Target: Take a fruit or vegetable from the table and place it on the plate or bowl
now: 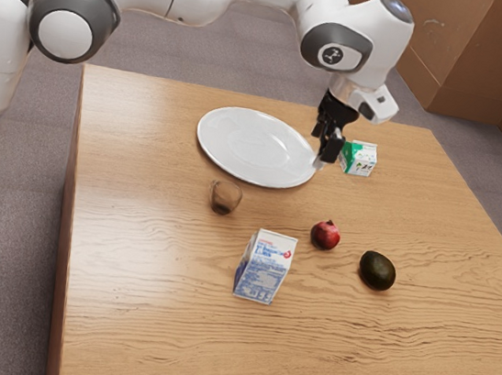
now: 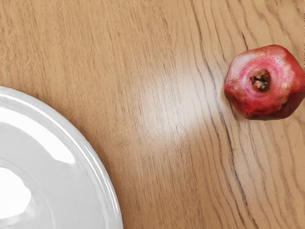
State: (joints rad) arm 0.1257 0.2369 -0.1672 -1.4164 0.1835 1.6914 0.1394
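Grey floor [image 1: 204, 52] and brown panels [image 1: 473, 50] lie behind a wooden tabletop [image 1: 168, 325], whose far edge runs just past the white plate [image 1: 247, 145]. In the exterior view the tool [image 1: 325, 157] hangs above the plate's rim at 3 o'clock; I cannot tell whether it is open or closed. A small green carton [image 1: 359, 157] stands just beside it at 3 o'clock and narrows the room there.

The pomegranate [image 1: 325, 235] rests on the tabletop at 4 o'clock from the plate, apart from it, with bare wood around it. From the fruit, a brownish cup [image 1: 225, 197] sits well off at 9 o'clock, a blue-and-white carton [image 1: 265, 266] stands near at 8 o'clock, and a dark avocado [image 1: 377, 271] lies near at 4 o'clock.

In the wrist view the pomegranate [image 2: 264, 82] has its crown pointing straight up at the camera. It is roundish, with no clear long axis. The avocado lies flat, its long axis running from 10 to 4 o'clock.
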